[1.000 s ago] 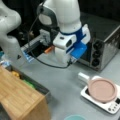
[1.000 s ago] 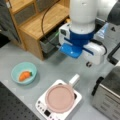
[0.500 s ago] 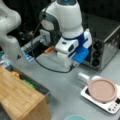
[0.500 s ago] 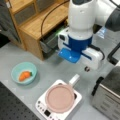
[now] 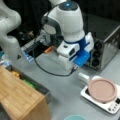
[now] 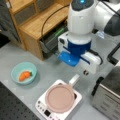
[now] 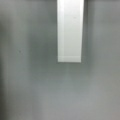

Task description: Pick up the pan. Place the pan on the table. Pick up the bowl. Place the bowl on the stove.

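The pinkish-brown pan sits on the white stove, its short white handle pointing toward the arm. My gripper hangs just above the handle's end, its dark fingertips showing below the hand and blue mount. In the wrist view the handle reaches down from the top edge over the grey table. The teal bowl stands on the table at a front view's left, with an orange piece inside it.
A silver toaster oven stands beside the stove. A wooden shelf unit with a dark bin is behind the arm. The arm's base and shoulder rise at a front view's left.
The arm has shifted toward the stove and dropped lower, bringing the hand over the pan's handle. Pan and bowl have stayed in place.
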